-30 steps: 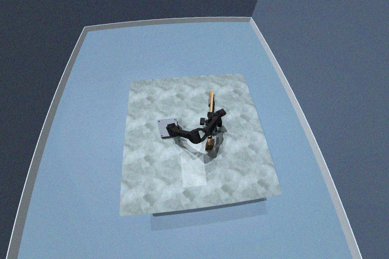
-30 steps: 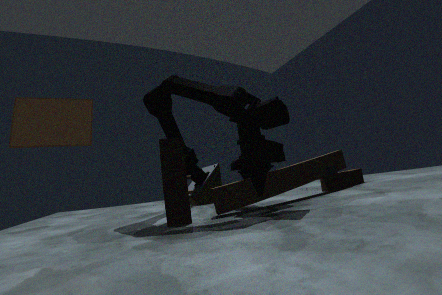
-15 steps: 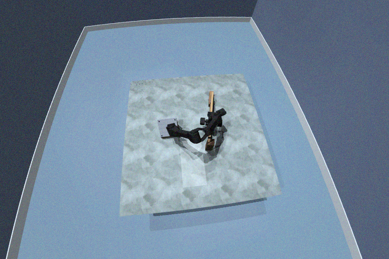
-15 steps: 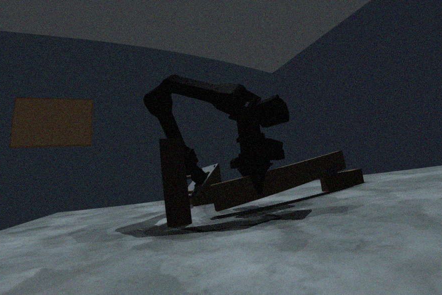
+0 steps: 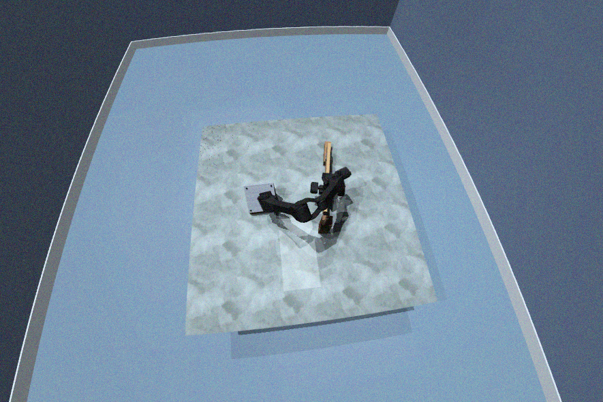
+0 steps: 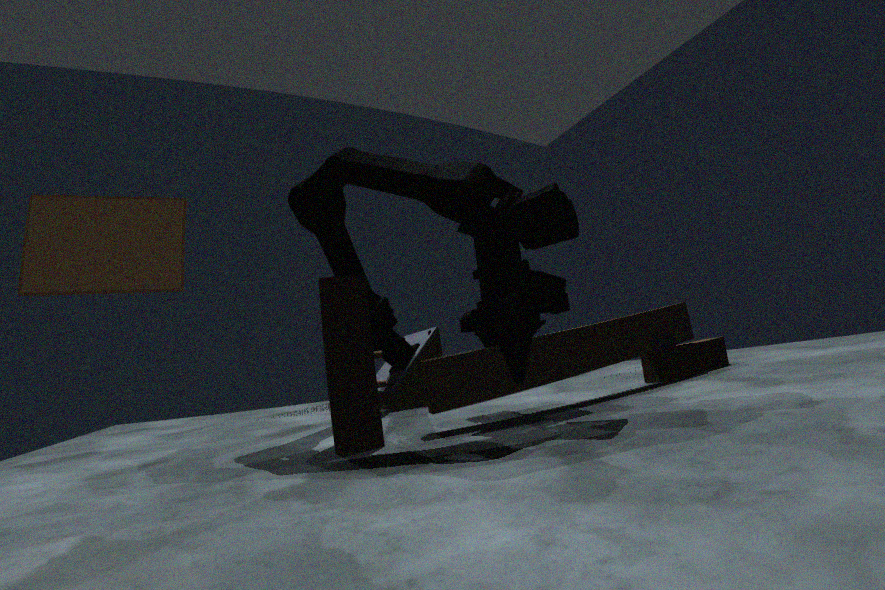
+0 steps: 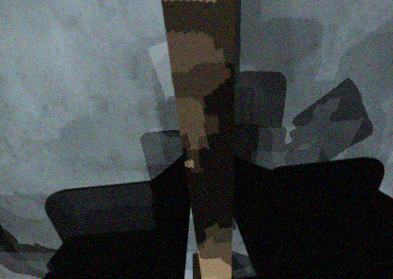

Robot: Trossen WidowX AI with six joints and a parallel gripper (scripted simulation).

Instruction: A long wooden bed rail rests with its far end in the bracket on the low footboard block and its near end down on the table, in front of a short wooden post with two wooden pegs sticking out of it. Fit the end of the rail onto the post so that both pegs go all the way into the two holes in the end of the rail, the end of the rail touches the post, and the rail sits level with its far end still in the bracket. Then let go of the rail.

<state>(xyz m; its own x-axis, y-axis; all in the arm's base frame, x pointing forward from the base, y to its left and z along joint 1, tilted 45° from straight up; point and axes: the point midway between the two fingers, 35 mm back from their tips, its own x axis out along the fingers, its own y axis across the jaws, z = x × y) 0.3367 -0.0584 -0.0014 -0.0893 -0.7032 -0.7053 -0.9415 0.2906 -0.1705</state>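
Note:
The long wooden rail [image 5: 327,155] [image 6: 596,344] [image 7: 200,85] slopes up from near the post to its far end on the low footboard block [image 6: 694,353]. My gripper [image 6: 519,367] [image 7: 202,157] is shut on the rail around its lower half, one dark finger on each side. The rail's near end [image 6: 430,386] hangs a little above the table, with its shadow under it, and stands apart from the post. The short dark post [image 5: 324,225] [image 6: 349,361] stands upright just in front of that end. I cannot make out the two pegs in the dim light.
The marbled table top [image 5: 244,284] [image 6: 596,500] carries the arm's grey base plate [image 5: 258,197] to the left of the rail. The arm bends over the post and the rail. An orange panel [image 6: 102,243] hangs on the far wall.

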